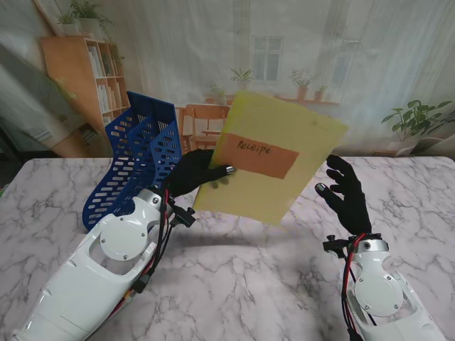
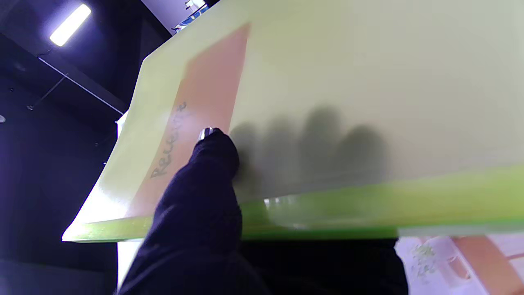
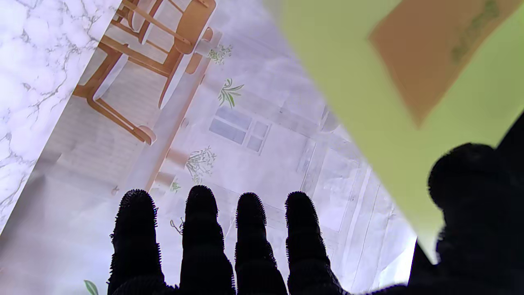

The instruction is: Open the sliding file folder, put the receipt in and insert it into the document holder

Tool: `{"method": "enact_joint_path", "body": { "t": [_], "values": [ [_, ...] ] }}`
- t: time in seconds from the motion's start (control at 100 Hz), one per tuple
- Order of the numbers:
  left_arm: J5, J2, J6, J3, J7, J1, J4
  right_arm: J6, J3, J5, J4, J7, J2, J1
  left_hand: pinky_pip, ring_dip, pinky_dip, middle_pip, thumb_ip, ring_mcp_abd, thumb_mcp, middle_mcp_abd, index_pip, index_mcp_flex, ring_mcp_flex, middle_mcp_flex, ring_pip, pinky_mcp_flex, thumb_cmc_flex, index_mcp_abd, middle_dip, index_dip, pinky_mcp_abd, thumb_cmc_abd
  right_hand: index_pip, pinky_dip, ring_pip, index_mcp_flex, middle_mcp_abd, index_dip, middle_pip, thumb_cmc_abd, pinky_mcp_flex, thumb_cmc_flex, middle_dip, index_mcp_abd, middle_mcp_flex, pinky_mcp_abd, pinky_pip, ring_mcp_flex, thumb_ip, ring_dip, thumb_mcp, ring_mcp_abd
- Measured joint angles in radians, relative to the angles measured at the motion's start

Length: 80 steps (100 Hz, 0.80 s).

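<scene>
A white marbled worktop (image 1: 234,277) lies bare in the middle, before a printed room backdrop. The left hand (image 1: 195,172) pinches the yellow-green folder (image 1: 277,153) at its left edge, thumb on the front and fingers behind, holding it tilted clear of the worktop, the orange receipt (image 1: 256,155) inside. The blue document holder (image 1: 135,160) stands just left of it. The right hand (image 1: 346,190), fingers spread and empty, hovers near the folder's right edge.
</scene>
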Motion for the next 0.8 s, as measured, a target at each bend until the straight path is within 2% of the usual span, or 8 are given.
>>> {"method": "enact_joint_path", "body": {
  "t": [0.15, 0.52, 0.62, 0.8],
  "values": [
    [0.032, 0.007, -0.055, -0.051, 0.016, 0.034, -0.041, 0.004, -0.001, -0.003, 0.019, -0.012, -0.002, 0.011, 0.001, -0.002, 0.0, 0.0, 0.0, 0.0, 0.0, 0.0, 0.001, 0.001, 0.009, 0.006, 0.0, 0.008, 0.0, 0.0, 0.0, 0.0, 0.0, 0.0, 0.0, 0.0, 0.0, 0.0, 0.0, 0.0, 0.0, 0.026, -0.001, 0.0, 0.0, 0.0, 0.0, -0.002, -0.02, 0.0, 0.0, 0.0, 0.001, -0.002],
    [0.096, 0.01, -0.186, -0.211, 0.077, 0.116, -0.129, 0.034, -0.021, -0.007, 0.042, -0.022, -0.004, 0.036, 0.001, -0.012, -0.012, 0.002, 0.0, 0.0, 0.009, -0.001, 0.001, 0.001, 0.01, 0.01, 0.0, 0.009, 0.0, 0.0, 0.0, 0.0, 0.0, 0.0, 0.0, 0.012, 0.0, 0.0, 0.0, -0.011, 0.0, 0.025, -0.002, 0.0, 0.0, 0.0, 0.0, -0.013, -0.054, 0.0, 0.0, 0.0, 0.031, -0.003],
    [0.141, 0.01, -0.235, -0.257, 0.11, 0.129, -0.137, 0.038, -0.025, -0.011, 0.046, -0.022, -0.004, 0.039, 0.001, -0.022, -0.014, 0.002, 0.0, -0.001, 0.009, -0.002, 0.001, 0.001, 0.011, 0.01, 0.001, 0.01, 0.0, 0.0, 0.0, 0.0, 0.0, 0.0, 0.0, 0.013, 0.0, 0.0, -0.001, -0.012, 0.0, 0.025, -0.002, 0.0, 0.0, 0.0, 0.0, -0.013, -0.063, 0.0, 0.0, 0.0, 0.043, -0.003],
    [0.163, 0.008, -0.314, -0.351, 0.158, 0.148, -0.141, 0.042, -0.029, -0.015, 0.05, -0.022, -0.004, 0.042, 0.001, -0.023, -0.014, 0.002, 0.0, -0.001, 0.009, -0.002, 0.001, 0.001, 0.012, 0.01, 0.001, 0.012, -0.001, 0.0, 0.0, 0.0, 0.0, 0.0, 0.0, 0.016, 0.0, 0.0, -0.001, -0.013, 0.0, 0.025, -0.002, 0.0, 0.0, 0.0, 0.0, -0.014, -0.076, 0.0, 0.0, 0.0, 0.05, -0.005]
  ]
}}
